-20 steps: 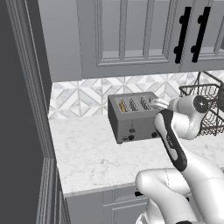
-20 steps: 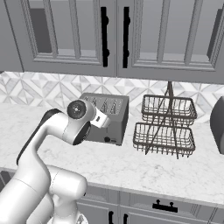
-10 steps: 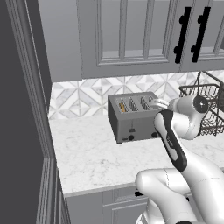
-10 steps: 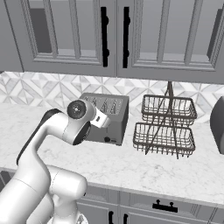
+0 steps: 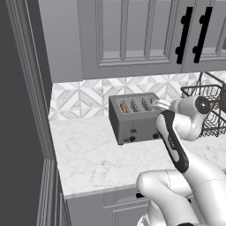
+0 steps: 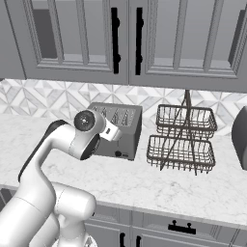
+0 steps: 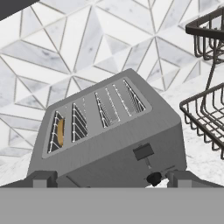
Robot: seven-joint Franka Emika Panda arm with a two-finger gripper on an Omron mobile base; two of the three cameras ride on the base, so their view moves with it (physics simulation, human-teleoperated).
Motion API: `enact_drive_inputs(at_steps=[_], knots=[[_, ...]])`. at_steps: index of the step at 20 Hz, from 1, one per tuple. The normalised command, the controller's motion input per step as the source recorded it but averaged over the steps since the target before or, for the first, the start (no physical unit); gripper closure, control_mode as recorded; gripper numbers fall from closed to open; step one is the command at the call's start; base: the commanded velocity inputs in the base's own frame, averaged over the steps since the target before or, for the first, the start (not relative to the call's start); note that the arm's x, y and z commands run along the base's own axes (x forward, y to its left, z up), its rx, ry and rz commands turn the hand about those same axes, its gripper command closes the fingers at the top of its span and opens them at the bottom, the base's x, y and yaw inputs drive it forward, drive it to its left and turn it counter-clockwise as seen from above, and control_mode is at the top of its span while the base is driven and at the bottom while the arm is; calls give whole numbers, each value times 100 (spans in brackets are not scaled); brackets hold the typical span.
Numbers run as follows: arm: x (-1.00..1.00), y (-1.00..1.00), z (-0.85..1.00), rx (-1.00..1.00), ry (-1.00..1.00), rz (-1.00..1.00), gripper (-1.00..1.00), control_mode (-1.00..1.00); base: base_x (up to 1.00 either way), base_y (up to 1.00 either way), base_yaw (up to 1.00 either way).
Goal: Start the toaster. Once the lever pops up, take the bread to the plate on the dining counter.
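Note:
The grey four-slot toaster (image 5: 132,119) stands on the marble worktop against the patterned tile wall. The tan bread (image 7: 60,131) sits low in its end slot (image 5: 124,107). On its front face a dark lever (image 7: 143,152) rests above a round knob (image 7: 153,178). My gripper (image 7: 112,180) is open, its two tips spread wide just before the toaster's front and holding nothing. From the base, the hand (image 5: 161,105) hovers at the toaster's right end, by its top edge (image 6: 113,132). The plate and the dining counter are out of view.
A two-tier dark wire basket (image 6: 183,140) stands right of the toaster, close to my wrist. A grey rounded object is at the far right. Grey wall cabinets (image 6: 125,38) hang above, and a tall dark panel (image 5: 22,110) bounds the worktop's left end.

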Motion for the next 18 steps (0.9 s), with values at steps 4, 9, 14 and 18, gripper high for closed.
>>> enact_drive_inputs(at_steps=[4,9,14,18], knots=[[0,0,0,0,0,0,-100,-100,0,0,0],[0,0,0,0,0,0,-100,-100,0,0,0],[0,0,0,0,0,0,-100,-100,0,0,0],[0,0,0,0,0,0,-100,-100,0,0,0]])
